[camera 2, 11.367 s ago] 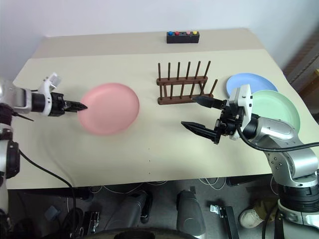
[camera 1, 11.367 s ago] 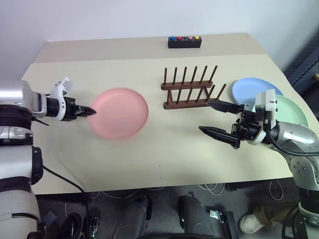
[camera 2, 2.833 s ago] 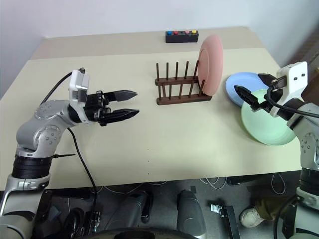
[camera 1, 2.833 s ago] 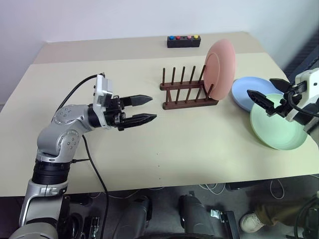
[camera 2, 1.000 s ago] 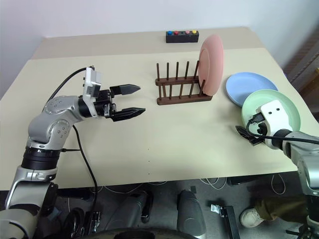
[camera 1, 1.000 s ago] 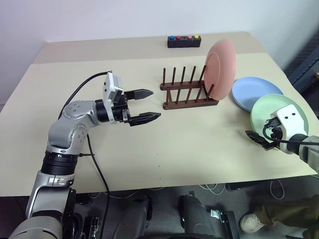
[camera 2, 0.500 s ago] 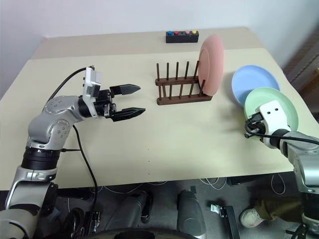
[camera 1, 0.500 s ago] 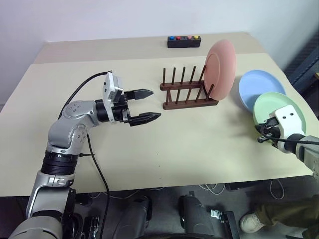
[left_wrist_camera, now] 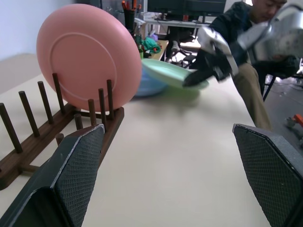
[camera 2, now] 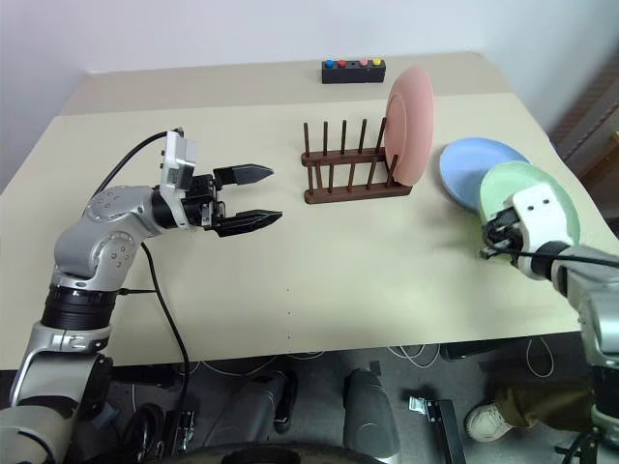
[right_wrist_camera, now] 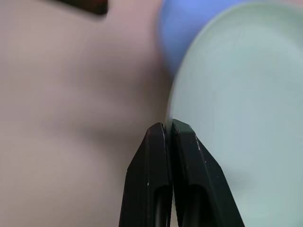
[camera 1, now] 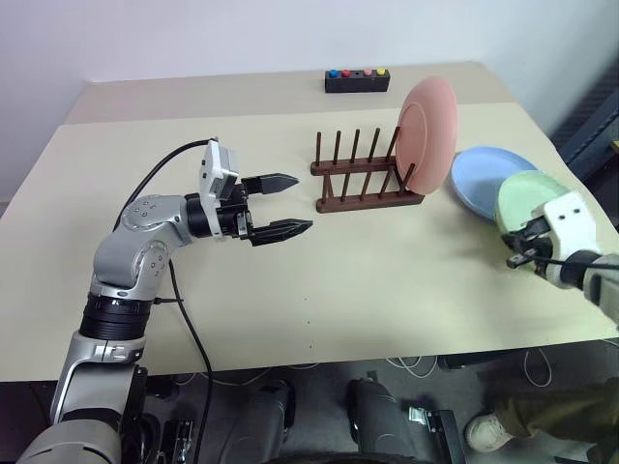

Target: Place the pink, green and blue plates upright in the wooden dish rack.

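- My right gripper (camera 2: 495, 242) has clamped the green plate's (camera 2: 508, 188) near rim and tipped it up since a second ago.
- My left gripper (camera 1: 290, 204) hangs wide open, left of the wooden dish rack (camera 1: 363, 174).
- Pink plate (camera 1: 430, 130) stands upright at the rack's right end.
- Blue plate (camera 1: 479, 174) lies flat, right of it.

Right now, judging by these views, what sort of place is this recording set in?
Probably a robotics lab or office test room: a plain beige table holding only a wooden dish rack and plates, a button box at the far edge, and a person seated beside cluttered desks behind.
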Available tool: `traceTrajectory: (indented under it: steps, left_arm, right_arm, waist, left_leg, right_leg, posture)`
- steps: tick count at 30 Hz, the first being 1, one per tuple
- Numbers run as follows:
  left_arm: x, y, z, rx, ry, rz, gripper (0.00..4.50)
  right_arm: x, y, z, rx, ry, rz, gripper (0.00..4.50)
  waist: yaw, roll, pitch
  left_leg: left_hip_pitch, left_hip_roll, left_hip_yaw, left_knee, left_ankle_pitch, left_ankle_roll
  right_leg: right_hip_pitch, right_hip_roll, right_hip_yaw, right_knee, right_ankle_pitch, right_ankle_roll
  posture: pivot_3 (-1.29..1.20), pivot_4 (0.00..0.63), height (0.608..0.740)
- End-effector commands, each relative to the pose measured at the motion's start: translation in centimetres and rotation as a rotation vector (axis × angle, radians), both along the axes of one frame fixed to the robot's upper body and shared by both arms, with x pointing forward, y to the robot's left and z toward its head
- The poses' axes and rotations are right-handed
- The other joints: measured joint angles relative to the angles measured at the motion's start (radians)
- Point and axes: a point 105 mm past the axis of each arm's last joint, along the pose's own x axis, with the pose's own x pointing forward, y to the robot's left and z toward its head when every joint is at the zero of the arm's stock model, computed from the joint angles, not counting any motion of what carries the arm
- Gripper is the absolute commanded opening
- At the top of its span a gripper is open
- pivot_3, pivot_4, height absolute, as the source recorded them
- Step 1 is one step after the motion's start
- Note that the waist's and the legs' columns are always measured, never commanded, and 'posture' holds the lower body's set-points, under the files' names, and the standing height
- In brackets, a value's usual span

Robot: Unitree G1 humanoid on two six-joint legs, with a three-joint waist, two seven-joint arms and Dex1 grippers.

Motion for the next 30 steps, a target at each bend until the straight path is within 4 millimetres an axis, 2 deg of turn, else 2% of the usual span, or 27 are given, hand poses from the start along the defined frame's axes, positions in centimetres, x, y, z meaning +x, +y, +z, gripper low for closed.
traceTrajectory:
  steps: [1, 4, 7, 11, 14, 15, 23, 30]
  left_arm:
    - [-0.6, 0.3, 1.7, -0.046, -0.032, -0.028, 4.5]
    - [-0.5, 0.5, 2.0, -0.05, -0.058, -0.013, 4.5]
    - [0.2, 0.8, 2.6, -0.075, -0.085, 0.041, 4.5]
    - [0.5, 0.9, 2.8, -0.091, -0.098, 0.074, 4.5]
    - [0.7, 1.1, 2.8, -0.099, -0.102, 0.102, 4.5]
    - [0.7, 1.1, 2.8, -0.1, -0.103, 0.107, 4.5]
    - [0.3, 2.1, 2.7, -0.122, -0.088, 0.146, 4.5]
    - [-0.3, 2.7, 2.4, -0.119, -0.078, 0.175, 4.5]
  right_arm:
    - [-0.1, 0.0, 3.8, -0.069, -0.092, 0.017, 0.05]
    - [0.3, -0.2, 5.9, -0.073, -0.173, -0.002, 0.05]
    - [1.0, 0.1, 10.0, 0.02, -0.366, -0.007, 0.05]
    - [1.0, 2.5, 15.7, 0.183, -0.64, 0.113, 0.05]
    - [0.7, 4.0, 18.6, 0.342, -0.753, 0.22, 0.05]
    - [0.5, 5.1, 19.4, 0.391, -0.777, 0.29, 0.05]
    - [-1.0, 11.3, 23.7, 0.765, -0.847, 0.722, 0.05]
    - [-1.5, 14.0, 23.6, 1.009, -0.717, 0.955, 0.05]
  waist:
    - [0.0, 0.0, 0.0]
    - [-0.001, 0.0, 0.0]
    - [-0.004, 0.0, 0.0]
    - [-0.002, 0.0, 0.0]
    - [-0.002, 0.0, 0.0]
    - [-0.002, 0.0, 0.0]
    - [-0.008, 0.0, 0.0]
    - [-0.002, 0.0, 0.0]
  left_leg:
    - [0.0, 0.0, 0.0, 0.0, 0.0, 0.0]
    - [0.0, 0.0, 0.0, 0.0, 0.0, 0.0]
    - [0.0, 0.0, 0.001, 0.0, 0.0, 0.0]
    - [0.0, 0.0, 0.001, 0.0, 0.0, 0.0]
    - [0.0, 0.0, 0.001, 0.0, 0.0, 0.0]
    - [0.0, 0.0, 0.001, 0.0, 0.0, 0.0]
    - [0.0, 0.0, 0.0, -0.001, 0.0, 0.0]
    - [0.0, 0.0, 0.0, -0.001, 0.0, 0.0]
  right_leg:
    - [0.0, 0.0, 0.0, 0.0, 0.0, 0.0]
    - [0.0, 0.0, 0.0, 0.0, 0.0, 0.0]
    - [0.0, 0.0, 0.0, 0.0, 0.0, 0.0]
    - [0.0, 0.0, 0.0, 0.0, 0.0, 0.0]
    - [0.0, 0.0, 0.0, 0.0, 0.0, 0.0]
    - [0.0, -0.001, 0.0, 0.0, 0.0, 0.0]
    - [-0.001, -0.001, 0.001, 0.0, 0.0, 0.0]
    - [-0.001, -0.001, 0.001, 0.0, 0.0, 0.0]
  posture:
    - [0.0, 0.15, 0.74]
    - [0.0, 0.15, 0.74]
    - [0.0, 0.15, 0.74]
    - [0.0, 0.15, 0.74]
    - [0.0, 0.15, 0.74]
    - [0.0, 0.15, 0.74]
    - [0.0, 0.15, 0.74]
    - [0.0, 0.15, 0.74]
